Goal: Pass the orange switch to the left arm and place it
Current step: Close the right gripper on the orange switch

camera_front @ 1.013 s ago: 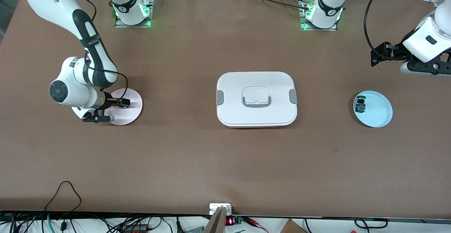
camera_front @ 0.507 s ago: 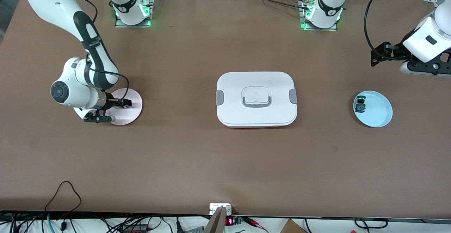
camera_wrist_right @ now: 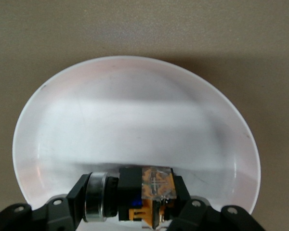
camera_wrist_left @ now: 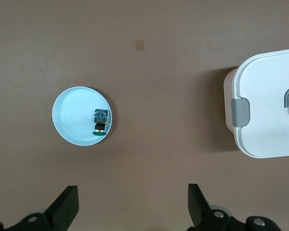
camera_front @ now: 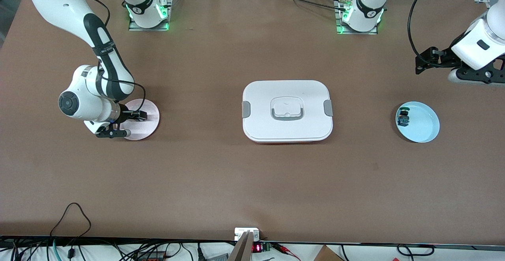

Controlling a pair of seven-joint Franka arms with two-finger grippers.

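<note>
Pink plate [camera_front: 146, 119] at the right arm's end of the table has my right gripper [camera_front: 136, 115] down inside it, fingers clamped on the orange switch [camera_wrist_right: 147, 196], which sits low over the plate's bottom. I see the white box [camera_front: 287, 111] closed at mid-table, well apart from both plates. My left gripper [camera_wrist_left: 132, 204] waits high over the table near the blue plate [camera_front: 428, 130], fingers spread wide and holding nothing. A small switch with a green top [camera_front: 403, 118] lies in that blue plate.
</note>
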